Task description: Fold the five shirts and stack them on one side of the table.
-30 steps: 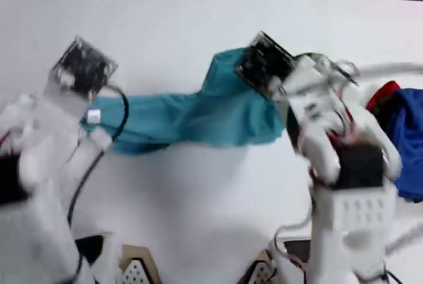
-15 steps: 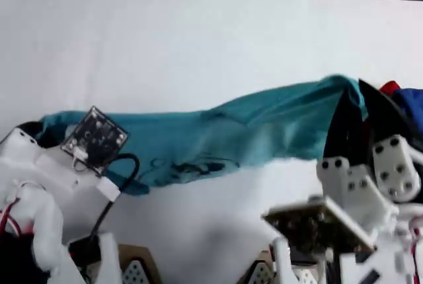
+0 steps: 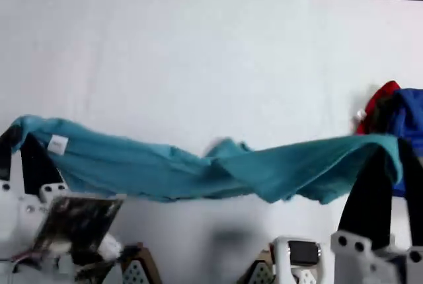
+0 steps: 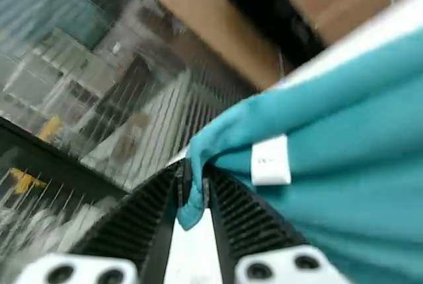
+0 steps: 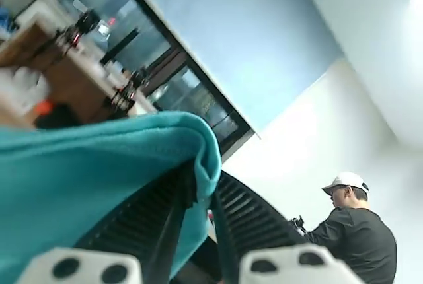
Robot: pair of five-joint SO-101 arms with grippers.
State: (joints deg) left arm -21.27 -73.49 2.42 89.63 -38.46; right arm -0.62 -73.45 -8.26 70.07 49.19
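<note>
At the left end of the scene the left gripper (image 4: 193, 181) is closed tight on one corner of the teal cotton shirt (image 3: 218, 172), a fold of fabric pinched between its ribbed black fingers, with the small white neck label (image 4: 269, 160) just beside the grasp. From there the shirt runs as one long band across the near part of the white tabletop (image 3: 198, 46), its long axis lying left to right, parallel to the front edge. It sags and bunches a little around the middle, where a loose flap sticks up. A faint shadow on the tabletop beneath the middle suggests the band is lifted clear, though whether its lowest edge touches the surface cannot be told. At the far right end the right gripper (image 5: 198, 188) is likewise clamped on the opposite corner, the cloth draped over its fingertips. The shirt is thus stretched between the two arms, each at its own end and neither nearer the middle. The next move probably turns on this: both ends must travel together, away from the arms, to lay the band flat without twisting it. Just beyond the right end, close beside that gripper, lies the heap of red and blue garments (image 3: 396, 109), so the spread would best stay clear of that side.
</note>
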